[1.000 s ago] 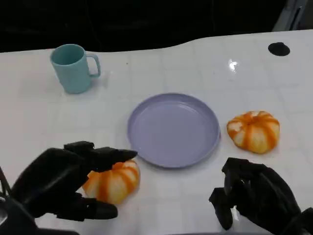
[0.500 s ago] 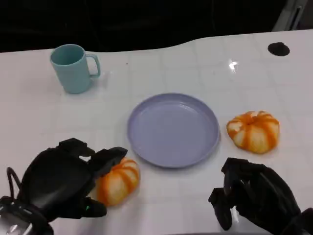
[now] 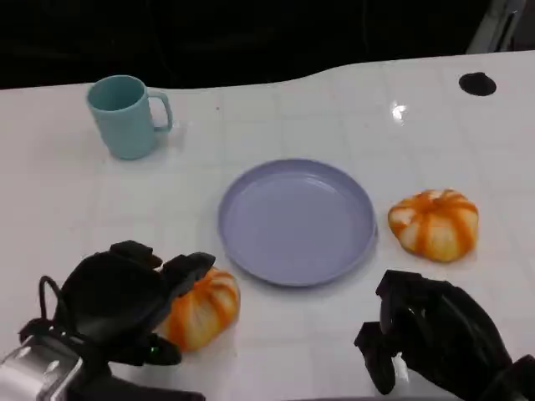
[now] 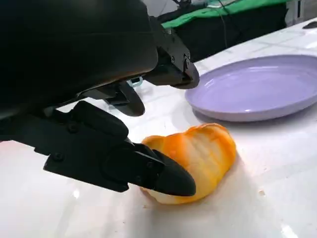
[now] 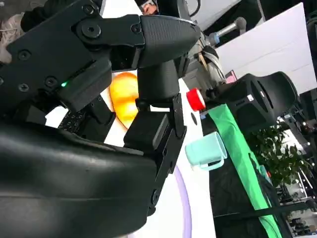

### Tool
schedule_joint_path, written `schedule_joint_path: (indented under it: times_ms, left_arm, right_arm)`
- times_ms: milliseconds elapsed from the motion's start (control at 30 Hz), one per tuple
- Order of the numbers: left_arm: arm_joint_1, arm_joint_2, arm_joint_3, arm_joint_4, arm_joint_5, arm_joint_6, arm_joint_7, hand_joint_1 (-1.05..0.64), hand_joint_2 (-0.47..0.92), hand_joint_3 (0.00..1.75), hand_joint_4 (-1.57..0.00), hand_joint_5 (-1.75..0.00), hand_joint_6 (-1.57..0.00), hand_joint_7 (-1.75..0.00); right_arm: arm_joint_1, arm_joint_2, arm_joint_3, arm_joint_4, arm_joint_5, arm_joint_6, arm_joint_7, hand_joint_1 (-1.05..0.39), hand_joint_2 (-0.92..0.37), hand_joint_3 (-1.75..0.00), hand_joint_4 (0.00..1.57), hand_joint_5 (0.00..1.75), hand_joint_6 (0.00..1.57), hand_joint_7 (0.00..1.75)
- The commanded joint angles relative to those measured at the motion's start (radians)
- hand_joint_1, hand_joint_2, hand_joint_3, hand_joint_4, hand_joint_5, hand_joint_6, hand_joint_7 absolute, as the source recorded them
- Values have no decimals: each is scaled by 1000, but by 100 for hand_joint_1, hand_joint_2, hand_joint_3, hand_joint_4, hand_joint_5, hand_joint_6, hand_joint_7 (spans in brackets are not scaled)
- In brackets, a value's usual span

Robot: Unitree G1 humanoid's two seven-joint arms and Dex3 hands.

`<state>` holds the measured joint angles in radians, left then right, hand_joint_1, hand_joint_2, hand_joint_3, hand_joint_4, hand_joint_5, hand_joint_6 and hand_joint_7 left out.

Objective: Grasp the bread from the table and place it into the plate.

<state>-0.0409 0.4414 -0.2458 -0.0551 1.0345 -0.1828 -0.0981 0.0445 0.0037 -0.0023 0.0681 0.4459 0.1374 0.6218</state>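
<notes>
In the head view the left hand (image 3: 125,305) lies at the near left of the white table (image 3: 276,117), its black fingers (image 3: 185,269) spread and curved over the near bread (image 3: 201,306). One finger reaches over the top of the loaf, and the rest of the bread sticks out past the fingertips toward the purple plate (image 3: 297,220). The bread rests on the table, just beside the plate's near-left rim and outside it. The right hand (image 3: 426,334) sits at the near right with its fingers curled inward and nothing between them. A second bread (image 3: 434,223) lies ahead of those fingers, just past the plate's right rim. A teal mug (image 3: 125,115) stands well beyond the left hand's fingers, at the far left of the table.

In the left wrist view the left hand's fingers (image 4: 148,171) stand apart: one lower fingertip touches the side of the bread (image 4: 198,158), while the upper ones hang above it with open space between. The loaf sits on the table under and beyond the fingertips, and the plate (image 4: 257,89) lies just past it. The hand does not clasp the bread.

In the right wrist view the right hand's fingers (image 5: 158,69) are bent close together, holding nothing. Past them an orange bread (image 5: 124,96) lies on the table, and farther off stand the mug (image 5: 205,151) and a sliver of the plate's rim (image 5: 184,208).
</notes>
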Motion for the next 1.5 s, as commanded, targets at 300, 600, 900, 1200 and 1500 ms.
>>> schedule_joint_path:
  times_ms: [300, 600, 900, 1200, 1500]
  left_arm:
    - [-113, -8, -107, 204, -5, 44, 81, -77, 92, 3, -33, -39, -29, 0]
    - [-136, 5, -164, 261, -31, 69, 42, -73, 92, 3, -32, -41, -29, -1]
    - [-163, 12, -211, 341, -38, 79, 41, -56, 91, 0, -42, -43, -40, -3]
    - [-219, 10, -258, 527, 9, 29, 397, -32, 92, 48, -72, -165, -110, -23]
    - [-262, 2, -285, 628, 3, -6, 607, -32, 79, 71, -83, -175, -64, -170]
  right_arm:
    - [5, -19, -8, -6, 9, 0, 2, -94, -57, -70, 123, 154, 108, 134]
    - [10, -17, -6, -15, 12, 5, 0, -94, -55, -72, 122, 155, 108, 134]
    - [10, -18, -7, -8, 5, -12, 6, -94, -57, -69, 122, 154, 108, 135]
    - [10, -21, -10, -7, 9, -13, 12, -94, -59, -65, 122, 153, 107, 135]
    - [9, -23, -11, -1, 8, -25, 19, -93, -59, -67, 122, 153, 106, 134]
